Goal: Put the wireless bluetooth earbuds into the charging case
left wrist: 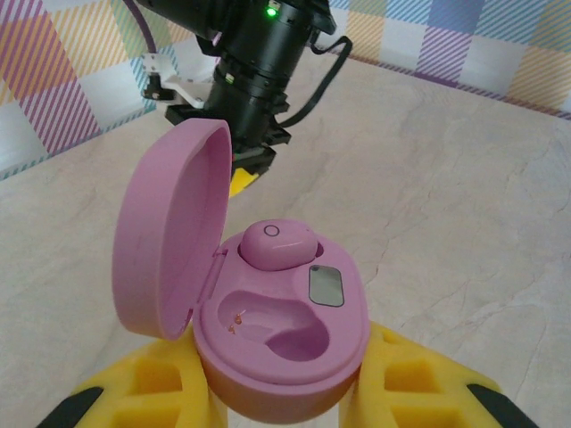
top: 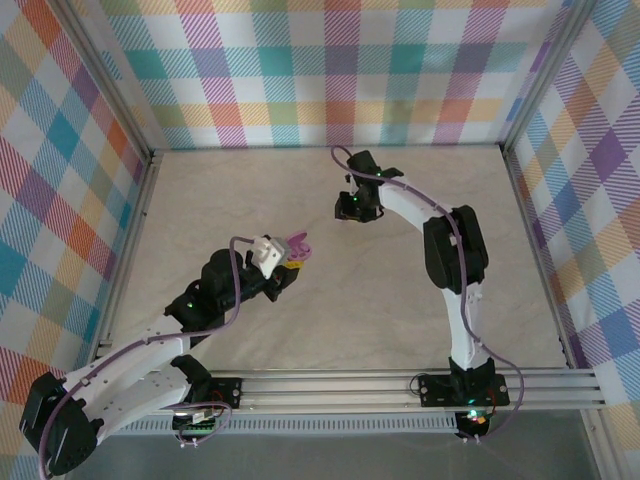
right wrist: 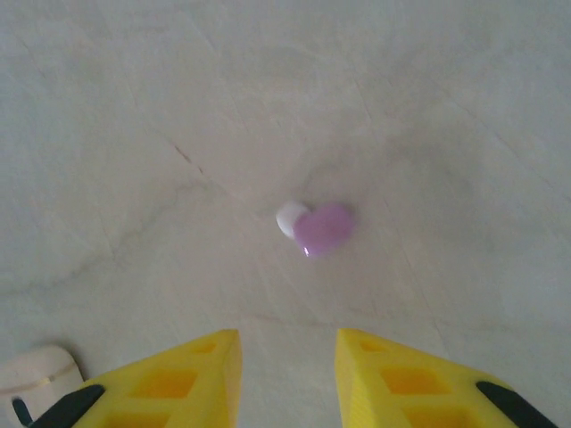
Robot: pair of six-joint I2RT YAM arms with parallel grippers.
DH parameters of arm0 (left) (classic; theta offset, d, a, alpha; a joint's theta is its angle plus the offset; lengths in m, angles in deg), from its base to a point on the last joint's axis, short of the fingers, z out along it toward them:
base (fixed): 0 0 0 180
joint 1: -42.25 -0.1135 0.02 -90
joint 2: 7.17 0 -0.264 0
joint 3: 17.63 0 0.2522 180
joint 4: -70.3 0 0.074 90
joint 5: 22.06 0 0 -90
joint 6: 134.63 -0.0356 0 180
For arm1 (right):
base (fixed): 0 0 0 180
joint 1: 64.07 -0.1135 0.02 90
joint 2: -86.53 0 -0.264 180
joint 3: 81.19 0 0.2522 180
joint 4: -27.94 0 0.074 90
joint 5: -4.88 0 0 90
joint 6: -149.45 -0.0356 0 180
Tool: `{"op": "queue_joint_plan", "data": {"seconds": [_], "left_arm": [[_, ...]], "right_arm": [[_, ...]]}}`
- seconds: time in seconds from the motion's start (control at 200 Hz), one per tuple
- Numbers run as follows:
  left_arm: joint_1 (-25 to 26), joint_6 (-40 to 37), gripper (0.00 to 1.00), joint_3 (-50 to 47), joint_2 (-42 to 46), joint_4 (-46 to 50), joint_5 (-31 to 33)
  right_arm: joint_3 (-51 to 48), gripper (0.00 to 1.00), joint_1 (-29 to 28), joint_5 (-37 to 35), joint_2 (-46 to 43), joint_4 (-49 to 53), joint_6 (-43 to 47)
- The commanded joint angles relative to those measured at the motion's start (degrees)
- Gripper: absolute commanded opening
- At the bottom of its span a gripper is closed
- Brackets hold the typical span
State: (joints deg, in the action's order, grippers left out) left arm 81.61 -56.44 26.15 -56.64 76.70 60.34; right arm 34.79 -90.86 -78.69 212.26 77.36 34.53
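Ref. landmark: loose purple earbud (right wrist: 321,227), lying flat on the worktop (right wrist: 134,134). Right end effector (right wrist: 287,341) hangs above and just short of it, fingers apart w/ nothing between them; the bud sits ahead of the finger gap and slightly off to one side. Bud long axis runs approx. across the right wrist view, white tip (right wrist: 290,217) at one end, i.e. roughly in line w/ the closing direction, so a wrist turn or a grip on the ends will probably be needed. Right arm is the nearer one. Left end effector (left wrist: 284,392) is clamped on the purple charging case (left wrist: 285,330), held off the worktop near-left of the bud, lid (left wrist: 169,232) swung open. One earbud (left wrist: 275,242) is seated in the far socket; near socket (left wrist: 268,334) is vacant and likely the target. Room: bare worktop all round the bud, enclosure walls well apart from it. A white case (right wrist: 36,379) lies near, behind the right end effector's fingers, clear of the approach path.
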Motion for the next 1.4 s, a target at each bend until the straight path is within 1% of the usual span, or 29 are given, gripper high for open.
{"op": "queue_joint_plan", "data": {"seconds": [0.0, 0.17, 0.21, 0.265, 0.295, 0.39, 0.515, 0.595, 0.74, 1.08, 1.22, 1.335, 1.395], "left_arm": [[0.2, 0.0, 0.0, -0.6, 0.9, -0.3, 0.4], [0.2, -0.7, 0.0, -0.4, 0.5, -0.7, 0.1], [0.2, -0.9, 0.0, -0.3, 0.4, -0.5, -0.1], [0.2, -1.2, 0.0, -0.2, 0.3, -0.2, -0.5], [0.2, -1.3, 0.0, -0.1, 0.4, -0.1, -0.6], [0.2, -1.8, 0.0, -0.2, 0.7, 0.4, -1.0], [0.2, -2.5, 0.0, -0.2, 1.6, 1.5, -1.1], [0.2, -3.0, 0.0, -0.3, 2.5, 2.3, -1.1], [0.2, -3.5, 0.0, -0.6, 3.7, 2.8, -1.0], [0.2, -3.6, 0.0, -1.2, 4.5, 3.0, -1.3], [0.2, -3.9, 0.0, -1.1, 4.6, 3.3, -1.1], [0.2, -3.8, 0.0, -1.2, 4.5, 3.3, -1.1], [0.2, -3.8, 0.0, -1.2, 4.3, 3.2, -1.1]], "right_arm": [[3.7, 0.31, 0.4, 0.6, 2.2, -1.3, -3.4], [4.1, 0.29, 0.6, -0.5, 4.1, -1.7, -8.6], [3.5, 0.31, 0.7, -0.6, 4.2, -2.4, -10.7], [2.6, 0.38, 0.8, -0.5, 4.2, -3.6, -13.3], [2.3, 0.39, 0.8, -0.4, 4.3, -4.2, -14.6], [1.1, 0.39, 0.7, -0.8, 4.1, -5.4, -18.2], [-0.6, 0.38, 0.6, -3.7, 3.5, -6.0, -20.6], [-1.1, 0.38, 0.4, -5.7, 3.3, -5.9, -21.3], [-1.0, 0.36, 0.3, -6.3, 4.2, -6.2, -22.5], [5.2, 0.32, -0.9, -6.1, 9.2, -3.3, -21.8], [6.5, 0.27, -1.2, -6.0, 10.2, -1.8, -20.2], [7.1, 0.2, -1.3, -5.6, 10.3, -0.8, -18.5], [7.5, 0.19, -1.3, -5.6, 10.2, -0.2, -17.4]]}}
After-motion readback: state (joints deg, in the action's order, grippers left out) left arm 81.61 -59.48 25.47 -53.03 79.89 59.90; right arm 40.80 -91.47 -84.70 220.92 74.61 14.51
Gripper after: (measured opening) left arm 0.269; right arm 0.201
